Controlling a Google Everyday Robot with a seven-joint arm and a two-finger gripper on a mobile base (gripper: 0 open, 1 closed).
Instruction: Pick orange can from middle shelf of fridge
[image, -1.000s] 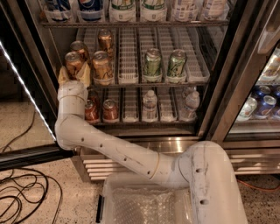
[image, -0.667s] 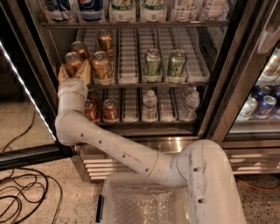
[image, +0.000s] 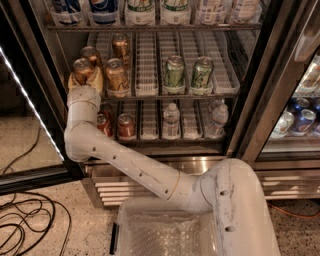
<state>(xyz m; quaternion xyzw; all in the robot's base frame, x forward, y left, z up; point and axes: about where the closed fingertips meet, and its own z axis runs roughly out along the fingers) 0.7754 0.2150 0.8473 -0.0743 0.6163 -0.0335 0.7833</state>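
Comparing with one second ago: the jaws have closed further around the can. The gripper (image: 85, 82) stays at the left front end of the middle shelf (image: 150, 96), and the arm (image: 130, 167) keeps the same bend below the shelf.

Gripper: jaws part-way apart, clamped on the orange can (image: 82, 69). One tan finger (image: 98, 80) lies against the can's right side, the other against its left. The can is upright in the leftmost lane of the shelf, silver top showing above the fingers.

Other stock on the middle shelf:
- a second orange can (image: 90, 52) just behind the held one;
- two more orange cans (image: 116, 75) in the next lane to the right;
- two green cans (image: 175, 74) at the right half, front edge;
- white lane dividers (image: 146, 60) between them.

Below the shelf: red cans (image: 125, 126) and water bottles (image: 171, 120) on the lower rack.

Fridge (image: 250, 100): black door post right of the shelf, steel base under it.

Hidden or cut off:
- the lower half of the held can, behind the fingers and wrist;
- whether the can's base touches the shelf, cannot tell;
- one red can, partly behind the arm;
- the bottles above the shelf, cropped by the top edge.
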